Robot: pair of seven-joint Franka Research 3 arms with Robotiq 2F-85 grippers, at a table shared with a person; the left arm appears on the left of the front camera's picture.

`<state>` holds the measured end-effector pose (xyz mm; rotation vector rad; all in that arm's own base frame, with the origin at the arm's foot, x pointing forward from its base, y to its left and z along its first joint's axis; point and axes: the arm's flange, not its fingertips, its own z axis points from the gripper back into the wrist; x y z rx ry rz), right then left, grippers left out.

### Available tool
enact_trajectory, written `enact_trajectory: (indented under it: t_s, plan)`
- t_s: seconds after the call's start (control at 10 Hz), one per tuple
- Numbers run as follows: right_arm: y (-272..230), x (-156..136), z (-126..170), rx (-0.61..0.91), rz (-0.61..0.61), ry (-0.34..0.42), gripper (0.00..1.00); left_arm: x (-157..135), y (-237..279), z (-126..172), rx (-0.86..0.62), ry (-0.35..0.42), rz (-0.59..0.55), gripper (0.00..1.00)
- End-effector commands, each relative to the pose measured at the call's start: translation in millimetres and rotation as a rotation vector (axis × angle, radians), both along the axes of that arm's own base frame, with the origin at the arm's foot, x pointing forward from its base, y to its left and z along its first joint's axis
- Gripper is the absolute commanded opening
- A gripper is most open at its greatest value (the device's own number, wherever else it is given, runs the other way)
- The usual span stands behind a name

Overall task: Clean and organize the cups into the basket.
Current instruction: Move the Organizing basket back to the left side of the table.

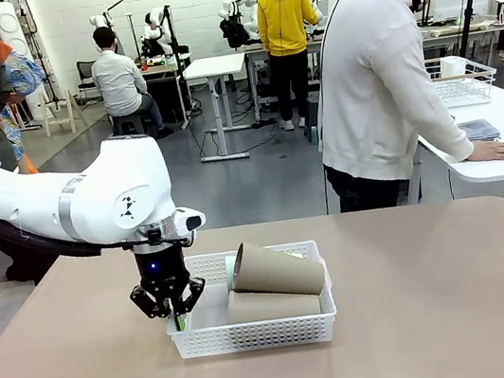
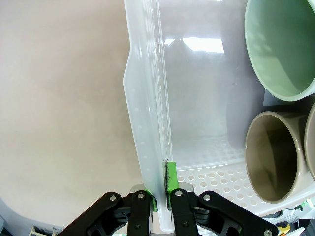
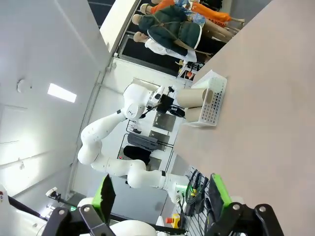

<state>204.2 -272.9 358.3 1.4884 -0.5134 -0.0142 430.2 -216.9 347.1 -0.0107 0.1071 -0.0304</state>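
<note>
The white basket [image 1: 256,335] stands on the tan table near its middle. Two tan-brown cups lie on their sides in it, one [image 1: 279,269] resting on top of the other [image 1: 272,304]. My left gripper [image 1: 173,314] reaches down at the basket's left end and is shut on its side wall. In the left wrist view the green pads [image 2: 170,179] pinch the basket wall [image 2: 147,123]. Inside the basket that view shows the open mouths of the mint green cup [image 2: 280,49] and a tan cup [image 2: 273,157]. My right gripper [image 3: 162,206] is open, high above the table, holding nothing.
A person [image 1: 379,82] stands beyond the table's far edge, one hand [image 1: 493,151] on a white side table at the right. A white open-grid basket [image 1: 461,81] sits on that side table. Bare tabletop [image 1: 444,312] surrounds the basket.
</note>
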Motion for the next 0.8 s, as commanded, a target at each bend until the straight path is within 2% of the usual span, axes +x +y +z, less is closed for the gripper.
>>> enact_trajectory:
  t_s: [0.0, 0.4, 0.5, 0.6, 0.7]
  plan:
    - [0.3, -1.4, -0.5, 0.004, -0.002, 0.000, 1.00, -0.7, -1.2, 1.8, 0.000, -0.005, -0.003, 0.00]
    - [0.3, -1.4, -0.5, 0.004, -0.002, 0.000, 1.00, -0.7, -1.2, 1.8, 0.000, -0.005, -0.003, 0.00]
    - [0.3, -1.4, -0.5, 0.004, -0.002, 0.000, 1.00, 0.0, 0.0, 0.0, 0.000, 0.000, 0.000, 0.06]
    - [0.3, -1.4, -0.5, 0.004, -0.002, 0.000, 1.00, 1.1, 28.1, 7.3, 0.058, -0.058, 0.098, 0.06]
    - [0.3, -1.4, -0.5, 0.004, -0.002, 0.000, 1.00, -2.3, 64.8, 12.7, 0.126, -0.094, 0.134, 0.06]
